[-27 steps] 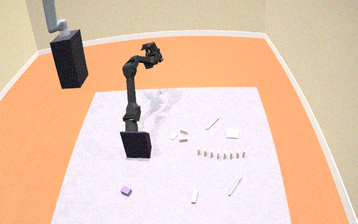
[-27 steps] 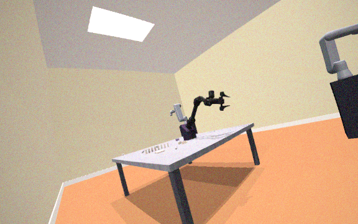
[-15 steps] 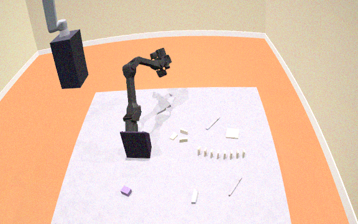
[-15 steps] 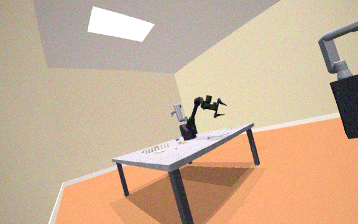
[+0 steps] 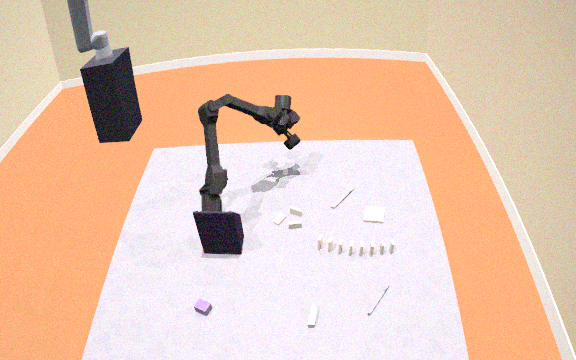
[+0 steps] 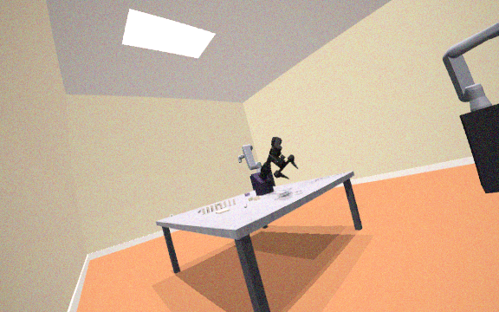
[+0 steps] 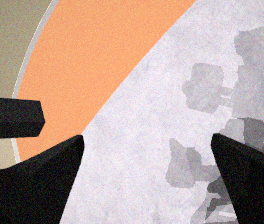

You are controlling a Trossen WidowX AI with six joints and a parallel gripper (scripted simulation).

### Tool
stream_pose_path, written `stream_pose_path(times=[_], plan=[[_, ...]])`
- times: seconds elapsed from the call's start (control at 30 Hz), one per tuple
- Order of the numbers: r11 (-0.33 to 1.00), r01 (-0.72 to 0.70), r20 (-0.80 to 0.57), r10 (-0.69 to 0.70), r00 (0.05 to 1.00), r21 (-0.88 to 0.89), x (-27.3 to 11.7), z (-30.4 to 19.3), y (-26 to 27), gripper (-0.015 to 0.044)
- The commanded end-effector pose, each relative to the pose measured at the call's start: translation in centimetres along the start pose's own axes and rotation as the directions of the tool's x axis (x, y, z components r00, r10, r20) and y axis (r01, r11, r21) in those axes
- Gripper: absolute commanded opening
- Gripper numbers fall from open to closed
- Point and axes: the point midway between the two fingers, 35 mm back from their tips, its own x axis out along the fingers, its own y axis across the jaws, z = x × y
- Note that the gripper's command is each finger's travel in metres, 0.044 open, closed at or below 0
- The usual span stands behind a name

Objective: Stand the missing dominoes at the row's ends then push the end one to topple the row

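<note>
A slightly curved row of several cream dominoes [image 5: 351, 248] [image 6: 218, 207] stands upright at the right of the table, evenly spaced. Three loose dominoes lie between the row and the arm's base: one domino [image 5: 280, 219] to the left, one domino [image 5: 295, 212] at the back and one domino [image 5: 295, 225] in front. They show small in the exterior view. My gripper [image 5: 294, 131] [image 6: 292, 172] [image 7: 149, 141] is open and empty, high above the far part of the table, well away from all dominoes. The wrist view shows no domino.
On the table [image 5: 158, 280] [image 7: 123, 150] are a flat white square [image 5: 374, 214], a white bar [image 5: 313, 316], a purple block [image 5: 203, 306] and two thin rods, one rod [image 5: 343, 198] behind the row and one rod [image 5: 378, 300] in front. A grey arm on a black pedestal [image 5: 112, 97] stands off the table.
</note>
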Motion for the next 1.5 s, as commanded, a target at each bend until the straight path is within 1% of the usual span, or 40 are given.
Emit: stream_pose_path(times=[0.0, 0.23, 0.43, 0.63, 0.83, 1.17, 1.47], plan=[[0.982, 0.177, -0.008, -0.178, 0.984, -0.066, -2.5, -1.8, -6.9, 0.0440], [0.924, 0.351, -0.061, -0.364, 0.930, -0.151, -6.9, -5.4, -13.8, 0.0440], [0.868, 0.444, -0.142, -0.479, 0.866, -0.220, -11.1, -9.7, -18.1, 0.0440], [0.834, 0.476, -0.246, -0.541, 0.804, -0.281, -15.1, -14.8, -20.7, 0.0440], [0.832, 0.454, -0.345, -0.548, 0.762, -0.319, -18.7, -20.1, -21.9, 0.0440], [0.833, 0.450, -0.353, -0.546, 0.759, -0.322, -18.9, -20.6, -22.0, 0.0440], [0.834, 0.449, -0.353, -0.545, 0.761, -0.321, -14.4, -22.6, -25.4, 0.0440]])
